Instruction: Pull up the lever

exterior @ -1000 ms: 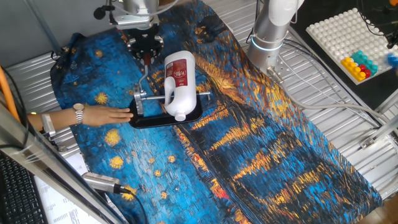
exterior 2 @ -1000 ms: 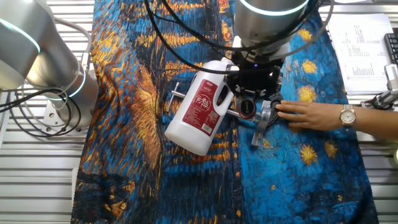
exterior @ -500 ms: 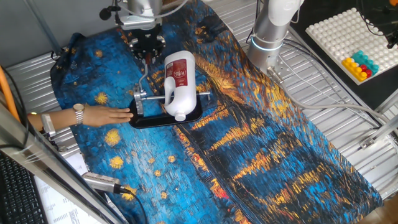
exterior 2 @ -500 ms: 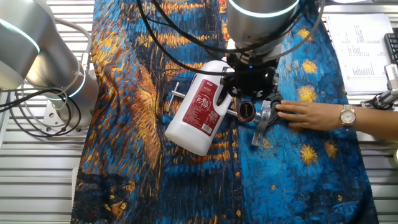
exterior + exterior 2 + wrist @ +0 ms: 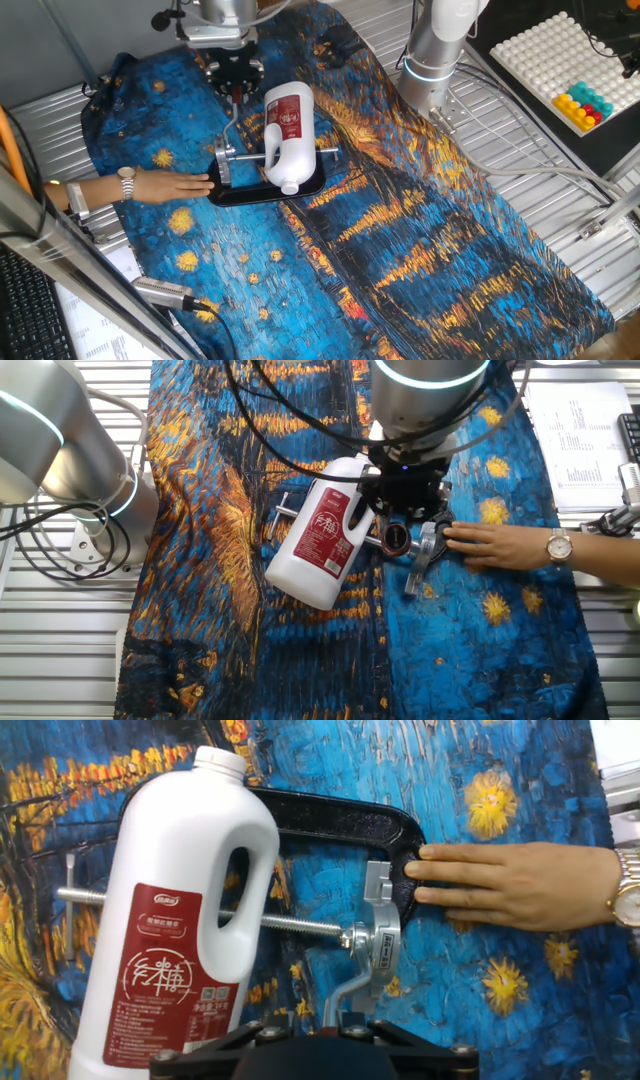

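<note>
The lever point(image 5: 230, 124) is a slim silver rod rising from a silver hinge block on the black oval-based fixture point(image 5: 246, 197). Its reddish-brown knob point(image 5: 397, 535) sits between my fingers. My gripper point(image 5: 237, 90) is above the fixture's left end and looks shut on the knob. In the hand view the lever point(image 5: 358, 988) runs down from the hinge block into my gripper point(image 5: 318, 1020), and the knob is mostly hidden by the gripper body. The gripper also shows in the other fixed view point(image 5: 402, 520).
A white jug point(image 5: 287, 125) with a red label lies loose on the fixture, across the long threaded crossbar point(image 5: 300, 925). A person's hand point(image 5: 500, 885) with a wristwatch presses on the fixture's end. A second robot arm base point(image 5: 432, 60) and a white tray point(image 5: 560, 60) are at the right.
My gripper is still about where it was. The lever, jug and hand have not visibly moved.
</note>
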### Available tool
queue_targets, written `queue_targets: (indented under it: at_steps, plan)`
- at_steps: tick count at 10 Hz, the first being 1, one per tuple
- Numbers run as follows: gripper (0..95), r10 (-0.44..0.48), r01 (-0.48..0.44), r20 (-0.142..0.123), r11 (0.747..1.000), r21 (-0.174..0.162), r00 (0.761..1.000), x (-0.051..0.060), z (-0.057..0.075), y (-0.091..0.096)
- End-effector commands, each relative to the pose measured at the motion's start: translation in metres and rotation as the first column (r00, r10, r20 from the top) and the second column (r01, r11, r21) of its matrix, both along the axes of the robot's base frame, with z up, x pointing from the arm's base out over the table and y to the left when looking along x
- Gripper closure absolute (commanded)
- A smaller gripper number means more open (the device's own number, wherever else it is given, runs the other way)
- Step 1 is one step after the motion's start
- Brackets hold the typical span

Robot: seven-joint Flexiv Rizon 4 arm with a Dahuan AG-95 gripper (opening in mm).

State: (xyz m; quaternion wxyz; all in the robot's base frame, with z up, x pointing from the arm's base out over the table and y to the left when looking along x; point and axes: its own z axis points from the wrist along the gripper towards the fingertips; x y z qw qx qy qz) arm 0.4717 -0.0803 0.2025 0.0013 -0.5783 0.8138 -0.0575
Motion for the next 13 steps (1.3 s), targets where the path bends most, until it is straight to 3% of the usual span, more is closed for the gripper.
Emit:
queue_targets:
  at_steps: [1, 4, 7, 13]
  plan:
    - [76.0, 0.012, -0.012, -0.003, 1.0, -0.013, 1.0, 0.0, 0.001, -0.002]
    - [76.0, 0.055, -0.055, -0.006, 0.998, -0.011, 0.998, -0.007, 0.005, -0.015]
    - [76.0, 0.084, -0.084, 0.012, 0.996, -0.003, 0.996, -0.015, 0.007, -0.03]
    - [76.0, 0.111, -0.112, 0.044, 0.994, 0.017, 0.993, -0.03, -0.004, -0.048]
